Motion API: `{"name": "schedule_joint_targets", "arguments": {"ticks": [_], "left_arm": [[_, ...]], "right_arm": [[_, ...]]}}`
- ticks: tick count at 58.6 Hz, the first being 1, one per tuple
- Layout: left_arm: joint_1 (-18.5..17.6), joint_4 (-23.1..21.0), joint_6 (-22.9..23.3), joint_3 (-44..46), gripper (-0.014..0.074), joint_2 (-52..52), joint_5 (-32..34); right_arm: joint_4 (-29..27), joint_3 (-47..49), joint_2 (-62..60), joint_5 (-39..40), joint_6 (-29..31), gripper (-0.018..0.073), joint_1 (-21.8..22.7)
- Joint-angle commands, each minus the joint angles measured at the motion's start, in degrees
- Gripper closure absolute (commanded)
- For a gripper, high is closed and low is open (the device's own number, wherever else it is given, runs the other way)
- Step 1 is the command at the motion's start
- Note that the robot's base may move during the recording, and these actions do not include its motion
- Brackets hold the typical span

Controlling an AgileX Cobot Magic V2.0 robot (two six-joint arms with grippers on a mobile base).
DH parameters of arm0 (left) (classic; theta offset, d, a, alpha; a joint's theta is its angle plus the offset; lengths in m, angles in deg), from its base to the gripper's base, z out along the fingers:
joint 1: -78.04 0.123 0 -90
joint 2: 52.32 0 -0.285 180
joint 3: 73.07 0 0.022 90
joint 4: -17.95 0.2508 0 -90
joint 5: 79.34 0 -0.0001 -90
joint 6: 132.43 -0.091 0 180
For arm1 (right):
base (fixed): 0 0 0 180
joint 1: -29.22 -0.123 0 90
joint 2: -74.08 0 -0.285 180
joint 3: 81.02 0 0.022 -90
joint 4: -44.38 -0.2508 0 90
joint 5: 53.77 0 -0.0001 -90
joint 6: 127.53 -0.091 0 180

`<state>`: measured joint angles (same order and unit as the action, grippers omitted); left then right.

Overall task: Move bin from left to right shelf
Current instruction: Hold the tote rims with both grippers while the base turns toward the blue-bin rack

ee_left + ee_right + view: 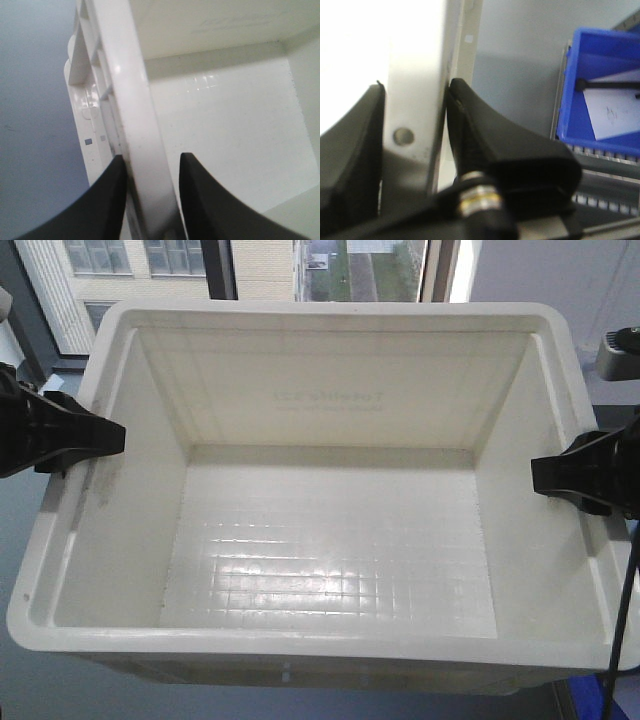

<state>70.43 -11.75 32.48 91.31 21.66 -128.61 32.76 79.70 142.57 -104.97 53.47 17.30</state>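
The large white rectangular plastic bin (pixel 330 390) sits empty between the two arms, its long axis running left to right, so each arm is nearest one short side; whether it rests on a shelf cannot be told. The left gripper (pixel 152 160) straddles the left rim, clamped with one finger inside and one outside; the right gripper (pixel 415 100) grips the right rim wall likewise. A blue plastic crate (pixel 605 65) lies further right, the way the carry should go.
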Motion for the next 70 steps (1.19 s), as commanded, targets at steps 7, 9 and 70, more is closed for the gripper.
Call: {"name": "schedule_joint_targets", "arguments": {"ticks": [7,9,70], "left_arm": [[-0.5,-5.2,-1.1,2.7,0.06,-1.6,5.1],[-0.5,-5.2,-1.1,2.7,0.06,-1.6,5.1],[-0.5,-5.2,-1.1,2.7,0.06,-1.6,5.0]], "right_arm": [[-5.4,2.6,-1.5,6.6,2.8,0.0564,-0.6],[-5.4,2.6,-1.5,6.6,2.8,0.0564,-0.6],[-5.1,2.6,-0.8,6.6,2.8,0.0564,2.3]]}}
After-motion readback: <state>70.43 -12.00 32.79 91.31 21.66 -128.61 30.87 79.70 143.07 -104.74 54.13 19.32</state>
